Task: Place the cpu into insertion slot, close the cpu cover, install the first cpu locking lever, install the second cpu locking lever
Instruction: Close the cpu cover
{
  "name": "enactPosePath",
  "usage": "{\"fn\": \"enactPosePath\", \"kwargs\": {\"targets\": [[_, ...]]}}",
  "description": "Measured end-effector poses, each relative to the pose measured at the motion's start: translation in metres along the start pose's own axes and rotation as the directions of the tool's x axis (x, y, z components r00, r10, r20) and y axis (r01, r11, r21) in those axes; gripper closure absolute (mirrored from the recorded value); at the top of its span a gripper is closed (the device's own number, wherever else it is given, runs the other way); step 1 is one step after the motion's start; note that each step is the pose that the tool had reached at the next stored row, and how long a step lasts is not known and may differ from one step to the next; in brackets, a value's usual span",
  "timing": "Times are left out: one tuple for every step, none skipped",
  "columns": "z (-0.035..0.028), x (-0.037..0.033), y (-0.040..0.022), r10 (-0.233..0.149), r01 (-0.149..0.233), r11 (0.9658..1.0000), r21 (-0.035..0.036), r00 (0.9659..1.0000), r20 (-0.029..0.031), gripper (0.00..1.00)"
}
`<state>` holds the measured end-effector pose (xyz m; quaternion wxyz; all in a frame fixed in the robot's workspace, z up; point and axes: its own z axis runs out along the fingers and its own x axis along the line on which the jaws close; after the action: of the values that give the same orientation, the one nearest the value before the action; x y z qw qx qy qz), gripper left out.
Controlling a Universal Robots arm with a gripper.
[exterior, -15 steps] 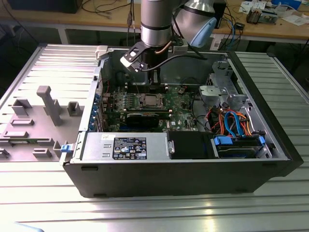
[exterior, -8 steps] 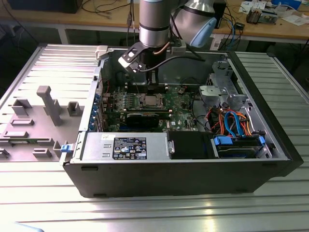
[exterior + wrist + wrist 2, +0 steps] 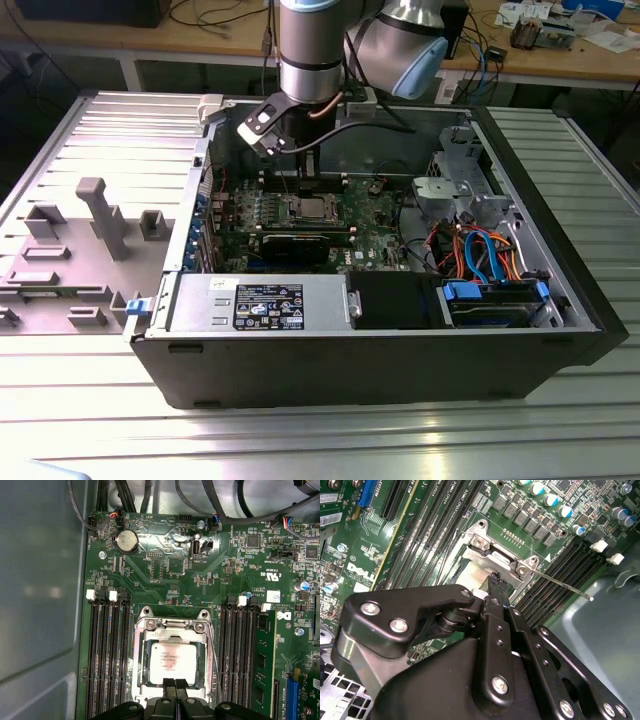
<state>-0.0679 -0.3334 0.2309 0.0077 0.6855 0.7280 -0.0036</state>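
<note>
Inside an open computer case (image 3: pixel 380 350) on a ribbed metal table (image 3: pixel 300 440): a single robot arm's gripper (image 3: pixel 175 682), pointing straight down at the green motherboard (image 3: pixel 165 575). Pressed together at the tips in the first wrist view, with nothing visibly pinched between them.

Directly ahead of those tips, and partly beneath them, the cpu (image 3: pixel 172 662): flat, silver top upward, seated in the insertion slot (image 3: pixel 202 615). Square, so without a long axis; edges in line with the black memory slots (image 3: pixel 107 655) flanking the gripper on both sides.

Over the chip, lying flat, the cpu cover (image 3: pixel 142 660), with the silver top visible through its window and its two-screw end on the side of the slot far from the fingers. In the second wrist view, touching or almost touching the near edge of that frame with one fingertip (image 3: pixel 496 582); impossible to tell which.

Off to one side of the gripper, a thin locking lever (image 3: pixel 562 585): long axis slanting away from a screw corner of the slot, rounded free end out over the memory slots towards the case's bare metal floor.

Farther beyond the fingers, past the slot, a coin battery (image 3: pixel 126 541). On the exterior view's left, outside the case and well apart from the gripper, a grey fixture block (image 3: pixel 100 225).
</note>
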Motion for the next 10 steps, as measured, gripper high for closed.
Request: {"fn": "enactPosePath", "kwargs": {"targets": [[0.0000,0.0000,0.0000,0.000,0.000,1.0000,0.0000,1.0000,0.0000,0.89],[0.0001,0.0000,0.0000,0.000,0.000,1.0000,0.0000,1.0000,0.0000,0.89],[0.0001,0.0000,0.0000,0.000,0.000,1.0000,-0.0001,1.0000,-0.0001,0.89],[0.0001,0.0000,0.0000,0.000,0.000,1.0000,0.0000,1.0000,0.0000,0.89],[0.0002,0.0000,0.0000,0.000,0.000,1.0000,0.0000,1.0000,0.0000,0.89],[0.0002,0.0000,0.0000,0.000,0.000,1.0000,0.0000,1.0000,-0.0001,0.89],[0.0002,0.0000,0.0000,0.000,0.000,1.0000,0.0000,1.0000,0.0000,0.89],[0.0003,0.0000,0.0000,0.000,0.000,1.0000,0.0000,1.0000,0.0000,0.89],[0.0004,0.0000,0.0000,0.000,0.000,1.0000,0.0000,1.0000,0.0000,0.89],[0.0006,0.0001,-0.0002,0.000,0.000,1.0000,-0.0002,1.0000,-0.0003,0.89]]}}
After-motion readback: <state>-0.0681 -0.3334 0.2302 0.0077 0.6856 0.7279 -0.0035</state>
